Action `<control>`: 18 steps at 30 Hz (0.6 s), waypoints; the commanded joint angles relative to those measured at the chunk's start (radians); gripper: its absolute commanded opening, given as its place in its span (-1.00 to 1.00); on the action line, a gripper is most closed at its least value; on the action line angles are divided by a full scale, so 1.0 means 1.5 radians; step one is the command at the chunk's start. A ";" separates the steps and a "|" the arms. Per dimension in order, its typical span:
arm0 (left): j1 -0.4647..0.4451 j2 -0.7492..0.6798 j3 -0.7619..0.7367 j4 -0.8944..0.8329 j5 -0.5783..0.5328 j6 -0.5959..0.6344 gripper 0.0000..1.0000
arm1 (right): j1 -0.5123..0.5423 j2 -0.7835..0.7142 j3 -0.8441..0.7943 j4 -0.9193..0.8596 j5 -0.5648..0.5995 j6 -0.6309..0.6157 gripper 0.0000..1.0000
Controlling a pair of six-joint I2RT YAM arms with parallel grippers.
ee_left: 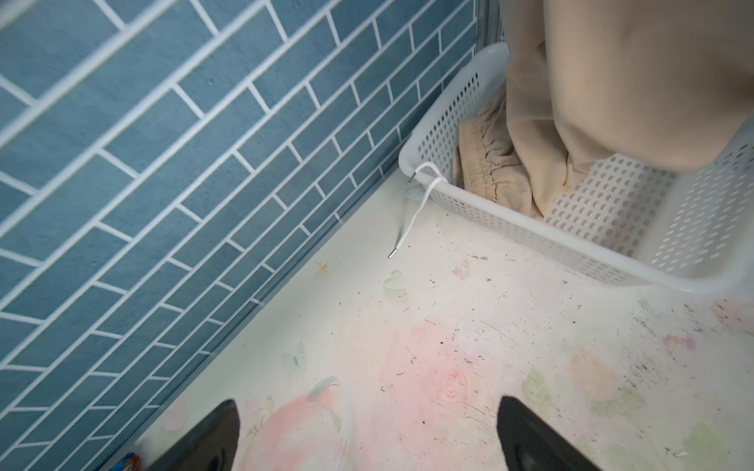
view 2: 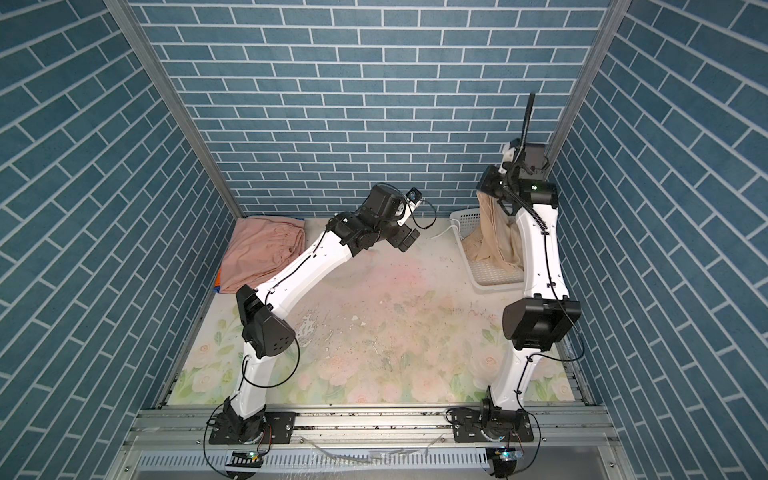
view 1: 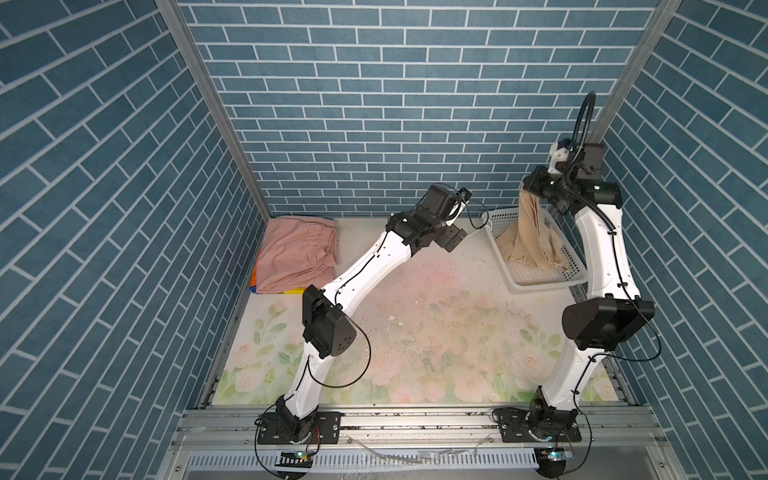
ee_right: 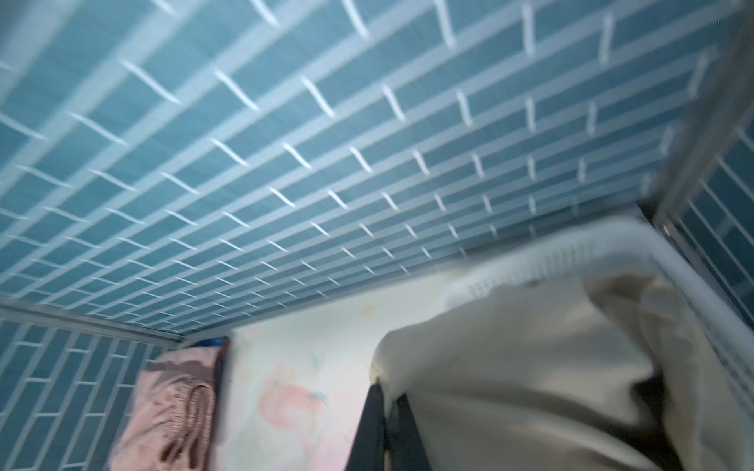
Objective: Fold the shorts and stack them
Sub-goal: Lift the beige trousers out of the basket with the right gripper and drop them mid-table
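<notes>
While pink shorts lie folded atop striped shorts, your right gripper clamps the unfolded beige shorts; left gripper gapes empty.

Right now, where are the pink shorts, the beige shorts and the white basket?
pink shorts (view 1: 291,253), in a top view, on the middle of the folded cloth.
beige shorts (view 1: 530,224), in a top view, on the hanging stretch of cloth.
white basket (ee_left: 530,236), left wrist view, on its perforated side wall.
</notes>
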 commanded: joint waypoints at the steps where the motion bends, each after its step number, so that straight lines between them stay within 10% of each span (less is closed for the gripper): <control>1: 0.013 -0.076 -0.016 -0.004 -0.028 -0.013 0.99 | 0.099 -0.003 0.198 -0.047 -0.132 -0.063 -1.00; 7: 0.057 -0.212 -0.162 0.053 -0.046 -0.054 0.99 | 0.162 -0.119 0.087 0.177 -0.292 0.008 -1.00; 18: 0.188 -0.366 -0.400 0.089 0.022 -0.163 0.99 | 0.158 -0.059 -0.215 0.088 -0.075 0.028 -1.00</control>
